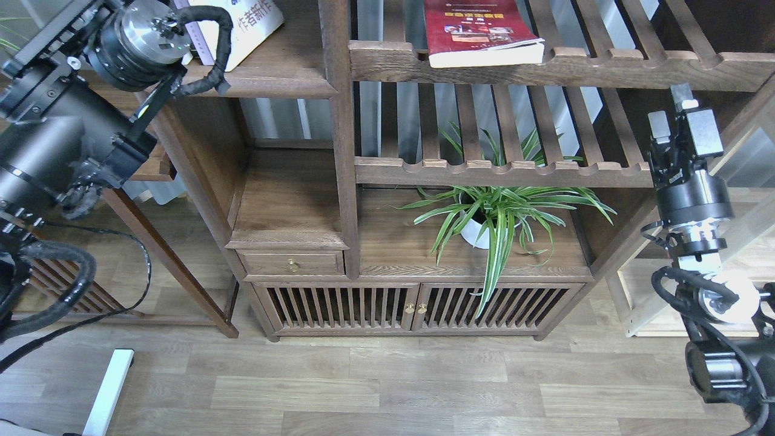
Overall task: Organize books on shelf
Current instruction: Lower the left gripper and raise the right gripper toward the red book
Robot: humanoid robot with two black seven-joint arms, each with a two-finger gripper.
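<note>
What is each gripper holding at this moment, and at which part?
The right gripper holds nothing; its fingers stand open in front of the slatted shelf, below the dark red book. The left gripper is out of view, so its hold cannot be told.

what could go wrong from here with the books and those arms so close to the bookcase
1. The dark red book with yellow title overhangs the scalloped front rail of its slatted shelf; a clumsy grab might tip it off.
2. The left arm's thick black cable crosses the white book with blue characters on the solid dark-brown shelf and might snag it.
</note>
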